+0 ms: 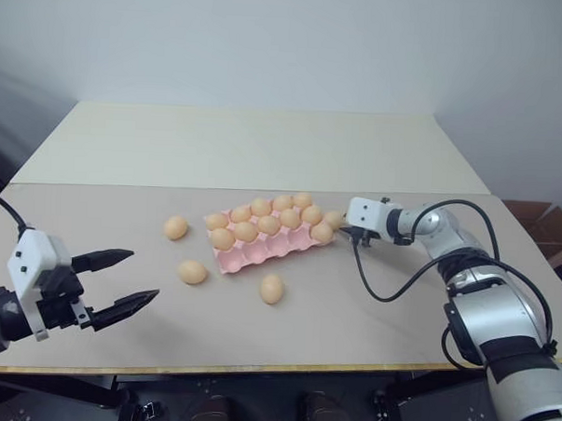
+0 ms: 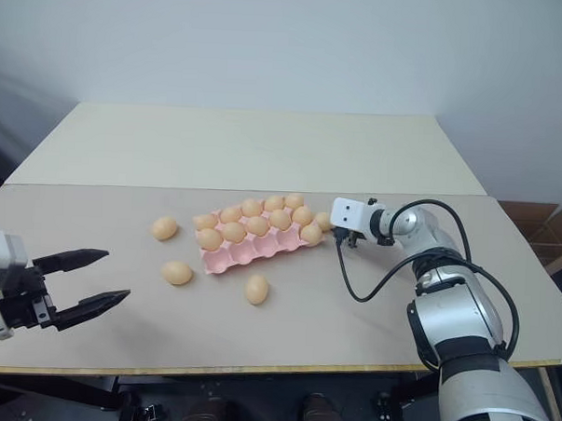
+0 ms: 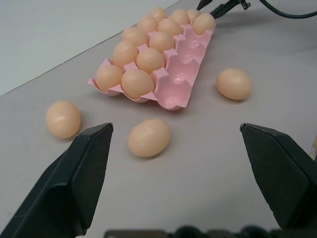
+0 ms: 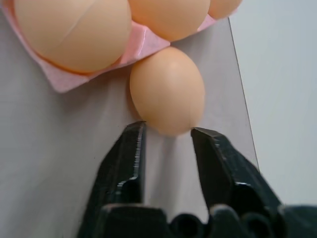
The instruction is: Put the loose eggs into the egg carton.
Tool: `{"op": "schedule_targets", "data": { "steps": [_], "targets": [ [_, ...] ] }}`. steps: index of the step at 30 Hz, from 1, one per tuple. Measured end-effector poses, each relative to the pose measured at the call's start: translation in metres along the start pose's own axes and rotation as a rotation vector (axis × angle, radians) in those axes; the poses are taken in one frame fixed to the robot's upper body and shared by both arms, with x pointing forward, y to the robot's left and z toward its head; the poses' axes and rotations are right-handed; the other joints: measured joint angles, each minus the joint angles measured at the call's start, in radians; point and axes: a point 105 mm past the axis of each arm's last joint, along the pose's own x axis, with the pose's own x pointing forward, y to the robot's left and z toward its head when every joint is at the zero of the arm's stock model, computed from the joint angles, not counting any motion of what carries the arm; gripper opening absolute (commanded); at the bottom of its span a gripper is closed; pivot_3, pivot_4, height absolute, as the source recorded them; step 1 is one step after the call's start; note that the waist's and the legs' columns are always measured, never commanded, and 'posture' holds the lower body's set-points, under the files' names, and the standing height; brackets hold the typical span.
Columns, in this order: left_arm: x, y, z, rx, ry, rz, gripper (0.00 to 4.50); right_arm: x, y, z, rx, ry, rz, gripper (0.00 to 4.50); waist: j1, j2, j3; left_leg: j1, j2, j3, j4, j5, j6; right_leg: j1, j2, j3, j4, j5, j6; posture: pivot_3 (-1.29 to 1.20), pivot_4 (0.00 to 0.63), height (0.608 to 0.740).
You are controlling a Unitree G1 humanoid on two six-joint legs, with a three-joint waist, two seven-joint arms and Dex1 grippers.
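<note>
My right gripper (image 4: 166, 136) has its jaws pinching only the near tip of a smooth tan oval egg (image 4: 167, 89) lying beside the pink moulded egg carton (image 1: 261, 250); slippery and fragile, it wants a mid-belly hold. Left gripper (image 1: 119, 283) spread.

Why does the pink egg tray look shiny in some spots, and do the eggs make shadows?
Left wrist view: the egg carton shows pale glints of light in its empty cups, and the nearest eggs throw soft shadows on the table. Right wrist view: the loose egg has a soft shadow beside it. Left eye view: even light, only faint shadows.
</note>
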Motion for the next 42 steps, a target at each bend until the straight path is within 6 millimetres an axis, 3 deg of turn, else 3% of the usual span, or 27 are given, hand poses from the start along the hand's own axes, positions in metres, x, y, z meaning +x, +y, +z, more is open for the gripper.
{"op": "schedule_targets", "data": {
  "steps": [2,11,15,19,25,34,42],
  "targets": [
    [-0.001,0.001,0.0,0.002,0.001,0.005,4.5,0.0,0.0,0.001,-0.001,-0.004,0.0,0.07,0.0,0.0,0.0,0.0,0.0,0.001,0.0,0.0,0.0,0.0,0.0,0.001,0.0,0.0,0.0,0.0,0.15,0.74],
    [-0.001,0.002,0.003,0.023,-0.006,0.01,4.5,-0.008,0.001,-0.002,-0.034,-0.013,0.046,0.07,0.001,0.0,0.0,0.001,0.0,0.003,0.0,0.0,0.0,0.0,0.0,0.003,0.0,0.0,0.0,0.0,0.15,0.74],
    [0.0,0.004,0.005,0.034,-0.011,0.013,4.5,-0.011,0.007,-0.002,-0.03,-0.019,0.115,0.95,0.001,0.0,0.0,0.002,0.0,0.004,0.0,0.0,0.0,0.0,0.0,0.004,0.0,0.0,0.0,0.0,0.15,0.74],
    [0.001,0.004,0.005,0.04,-0.014,0.009,4.5,-0.015,0.005,0.001,-0.032,-0.026,0.151,2.37,-0.002,0.0,0.0,0.003,0.001,0.006,0.0,0.0,0.0,0.0,0.001,0.006,0.0,0.0,0.0,0.0,0.15,0.74],
    [0.003,0.003,0.005,0.04,-0.014,0.006,4.5,-0.015,-0.012,0.006,-0.117,0.001,0.065,4.44,-0.001,0.0,0.0,0.004,0.001,0.007,0.0,0.0,0.0,-0.001,0.001,0.008,0.0,-0.001,-0.002,0.0,0.15,0.74],
    [0.005,0.002,0.005,0.039,-0.02,0.009,4.5,0.004,-0.006,0.024,-0.231,-0.016,0.05,4.44,-0.001,0.0,0.0,0.004,0.001,0.009,-0.001,0.0,0.0,-0.001,0.002,0.01,0.0,0.0,-0.002,0.0,0.15,0.74],
    [0.003,-0.002,0.002,0.041,-0.004,0.023,4.5,0.013,-0.001,0.026,-0.262,0.003,0.053,4.44,-0.001,0.0,0.0,0.004,0.001,0.009,-0.001,0.0,0.0,-0.001,0.002,0.01,0.0,0.0,-0.002,0.0,0.15,0.74]
  ]
}}
